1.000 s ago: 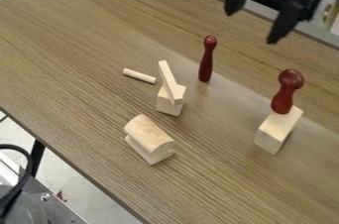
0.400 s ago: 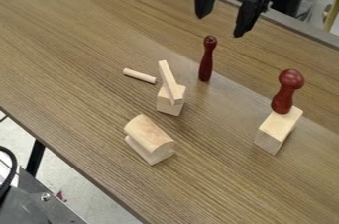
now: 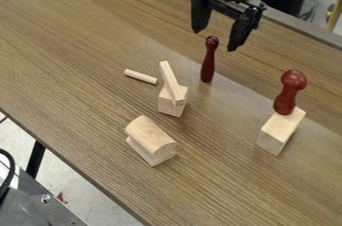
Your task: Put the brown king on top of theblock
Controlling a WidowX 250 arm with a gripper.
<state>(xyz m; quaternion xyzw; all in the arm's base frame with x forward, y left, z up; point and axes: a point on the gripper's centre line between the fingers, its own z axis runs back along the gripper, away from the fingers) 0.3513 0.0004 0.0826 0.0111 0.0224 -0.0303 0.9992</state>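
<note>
My gripper point(image 3: 214, 39) hangs open over the far part of the table, around the height of the slim piece's head in the view. That slim dark red-brown piece point(image 3: 208, 61) stands upright, with a small round head. At the right, a thicker red-brown piece point(image 3: 287, 94) with a larger ball head stands on the far end of a pale wooden block point(image 3: 280, 131). Which of the two is the king I cannot tell. Another pale block point(image 3: 172, 105) stands near the middle, with a thin wooden stick point(image 3: 170, 81) leaning up from its top.
A short wooden dowel point(image 3: 141, 76) lies left of the middle block. Nearer the front edge sits a wooden piece with a rounded top point(image 3: 151, 136) on a flat base. The wooden table point(image 3: 80, 65) ends along a slanting edge at lower left.
My gripper has moved left across the far side of the table, then lower, closer to the slim piece. The pieces and blocks have kept their places.
</note>
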